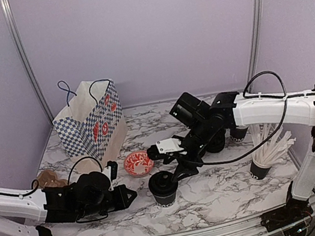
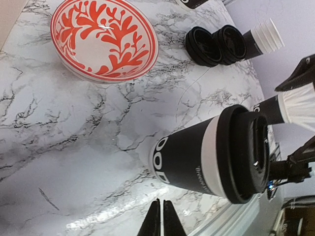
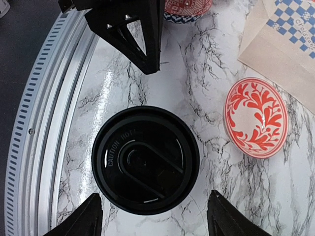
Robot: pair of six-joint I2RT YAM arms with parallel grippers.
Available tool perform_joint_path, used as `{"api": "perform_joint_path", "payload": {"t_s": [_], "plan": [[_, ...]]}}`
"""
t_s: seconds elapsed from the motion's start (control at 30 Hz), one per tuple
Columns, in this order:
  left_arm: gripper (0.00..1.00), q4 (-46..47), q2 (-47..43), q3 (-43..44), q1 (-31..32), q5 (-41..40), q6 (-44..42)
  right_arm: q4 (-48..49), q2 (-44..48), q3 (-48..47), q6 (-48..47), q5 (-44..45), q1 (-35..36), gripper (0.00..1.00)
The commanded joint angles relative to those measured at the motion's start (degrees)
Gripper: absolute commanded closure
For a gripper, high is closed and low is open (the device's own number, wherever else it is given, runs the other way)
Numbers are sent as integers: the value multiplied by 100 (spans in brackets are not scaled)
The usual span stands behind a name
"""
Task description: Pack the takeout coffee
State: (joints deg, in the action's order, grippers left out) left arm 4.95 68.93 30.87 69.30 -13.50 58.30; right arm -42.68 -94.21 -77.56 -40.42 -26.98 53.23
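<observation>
Our left fingers [image 1: 128, 195] are pressed together on nothing, low over the desk [image 1: 220, 198] just left of the lidded coffee cup [image 1: 163, 187]. The cup stands upright near the desk's front edge, close to the red bowl [image 1: 138, 163]. Our right fingers [image 1: 175, 168] hang spread wide above it, gripping nothing.

Lidded cup [image 1: 164, 191] (upright) beneath right gripper [image 1: 174, 174], near red bowl [image 1: 138, 163]

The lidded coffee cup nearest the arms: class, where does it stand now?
Top view: the lidded coffee cup stands centre-front on the table, just nearer than the red bowl, beneath the open right hand, the shut left hand on its left.
</observation>
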Motion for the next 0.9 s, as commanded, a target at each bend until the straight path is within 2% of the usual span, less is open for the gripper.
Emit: {"api": "perform_joint_path", "payload": {"t_s": [0.0, 0.57, 0.87], "plan": [[98, 544, 8, -105, -36, -39, -706, -54, -423, -435, -132, 373, 254, 30], [100, 1918, 897, 96, -153, 547, -1181, -230, -998, -673, -102, 552, 478, 32], [100, 2281, 1191, 93, -162, 734, -1213, -391, -1289, -723, -215, 311, 478, 44]]}}
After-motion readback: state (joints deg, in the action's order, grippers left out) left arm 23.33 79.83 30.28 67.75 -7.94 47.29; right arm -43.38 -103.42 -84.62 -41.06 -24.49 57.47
